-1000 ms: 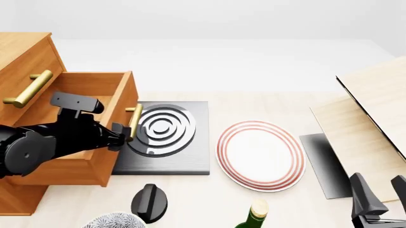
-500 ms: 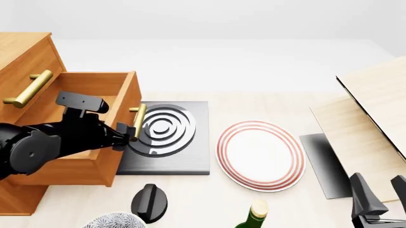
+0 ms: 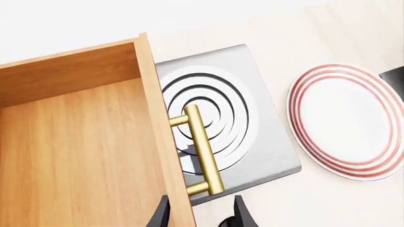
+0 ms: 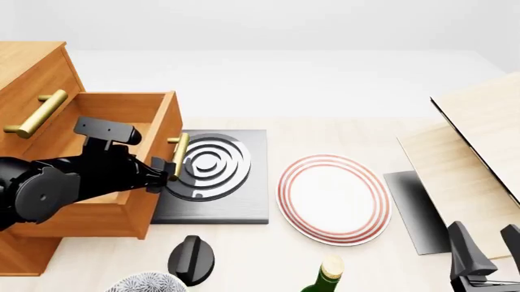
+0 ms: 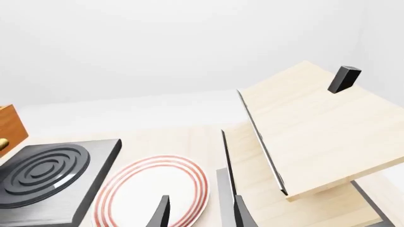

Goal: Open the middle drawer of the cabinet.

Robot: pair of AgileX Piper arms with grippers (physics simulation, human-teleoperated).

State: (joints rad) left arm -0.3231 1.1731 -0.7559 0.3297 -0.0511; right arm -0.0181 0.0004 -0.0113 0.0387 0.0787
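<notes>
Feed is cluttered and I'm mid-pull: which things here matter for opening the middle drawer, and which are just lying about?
Job:
- middle drawer, pulled out
- its brass handle
- cabinet
- left gripper, at the handle

Lying about:
- striped plate
- black hotplate
- bottle
- pale boards
- right gripper, idle

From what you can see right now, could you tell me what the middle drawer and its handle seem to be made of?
The middle drawer looks like orange-brown wood with faint grain and a satin finish. Its handle looks like polished brass: a golden bar with a soft sheen.
</notes>
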